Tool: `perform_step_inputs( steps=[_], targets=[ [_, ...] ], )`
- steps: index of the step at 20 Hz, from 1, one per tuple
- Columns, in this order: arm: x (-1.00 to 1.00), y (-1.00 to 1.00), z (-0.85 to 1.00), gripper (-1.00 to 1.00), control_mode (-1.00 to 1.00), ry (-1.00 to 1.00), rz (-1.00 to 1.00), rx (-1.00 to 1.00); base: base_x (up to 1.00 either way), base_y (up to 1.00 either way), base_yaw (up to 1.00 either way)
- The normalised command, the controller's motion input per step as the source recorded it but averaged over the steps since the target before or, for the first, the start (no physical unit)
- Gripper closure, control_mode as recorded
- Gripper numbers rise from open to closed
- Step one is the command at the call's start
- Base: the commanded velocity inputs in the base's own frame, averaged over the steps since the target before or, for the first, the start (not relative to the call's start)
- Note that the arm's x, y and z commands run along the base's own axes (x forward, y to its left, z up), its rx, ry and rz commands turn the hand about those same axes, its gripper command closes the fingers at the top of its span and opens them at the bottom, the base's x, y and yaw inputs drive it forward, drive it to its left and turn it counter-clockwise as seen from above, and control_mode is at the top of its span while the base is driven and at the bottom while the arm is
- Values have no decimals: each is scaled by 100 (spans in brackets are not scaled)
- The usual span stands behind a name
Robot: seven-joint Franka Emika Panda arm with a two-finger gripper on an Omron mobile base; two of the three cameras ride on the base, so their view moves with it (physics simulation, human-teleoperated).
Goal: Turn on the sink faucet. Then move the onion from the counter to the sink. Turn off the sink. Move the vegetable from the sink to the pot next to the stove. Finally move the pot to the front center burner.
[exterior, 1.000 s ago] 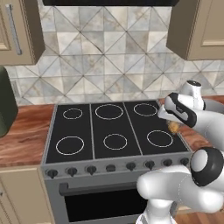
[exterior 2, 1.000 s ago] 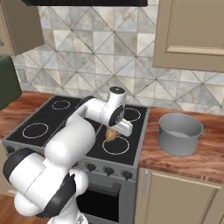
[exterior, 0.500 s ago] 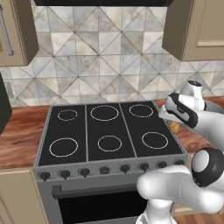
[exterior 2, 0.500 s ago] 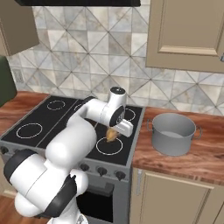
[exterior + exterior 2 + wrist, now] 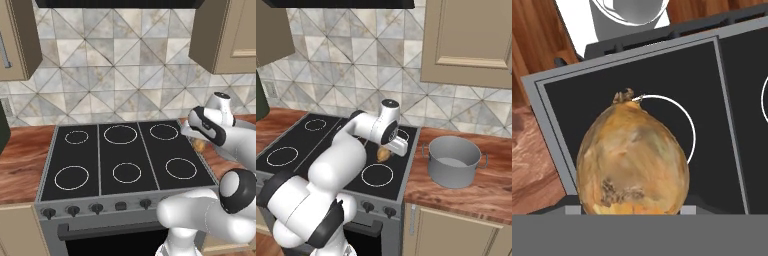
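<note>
My gripper (image 5: pixel 386 153) is shut on the onion (image 5: pixel 383 155), a golden-brown bulb held just above the right end of the black stove top (image 5: pixel 306 145). In the hand view the onion (image 5: pixel 632 160) sits between the fingertips with a ringed burner behind it. From the left base the onion (image 5: pixel 199 145) peeks out below the hand (image 5: pixel 202 127) at the stove's right edge. The grey pot (image 5: pixel 453 160) stands on the wooden counter right of the stove, an arm's width from the onion. The front center burner (image 5: pixel 127 172) is bare. The sink and its faucet are out of view.
Stove knobs (image 5: pixel 96 208) line the front panel. Wall cabinets (image 5: pixel 471 40) hang above the pot, and a range hood (image 5: pixel 115 3) hangs over the stove. Wooden counter (image 5: pixel 20 155) continues left of the stove, with a dark object (image 5: pixel 260 97) at the far left edge.
The base has driven to the right, so the whole scene slid left in both views and the pot now sits closer. The gripper kept its hold on the onion.
</note>
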Motion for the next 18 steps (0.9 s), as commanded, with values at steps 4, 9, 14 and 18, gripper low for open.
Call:
perform_step_inputs(
  steps=[4, 9, 14, 18],
  targets=[
    [-12, 11, 0, 100, -100, -1, 0, -3, 0, 3, 0],
    [-21, 21, 5, 100, -100, -1, -2, -7, 0, 0, 0],
    [-11, -1, 41, 100, -100, -1, -14, -7, 0, 0, 0],
    [-4, -31, 52, 100, -100, 0, -19, -4, 0, 0, 0]
  ],
)
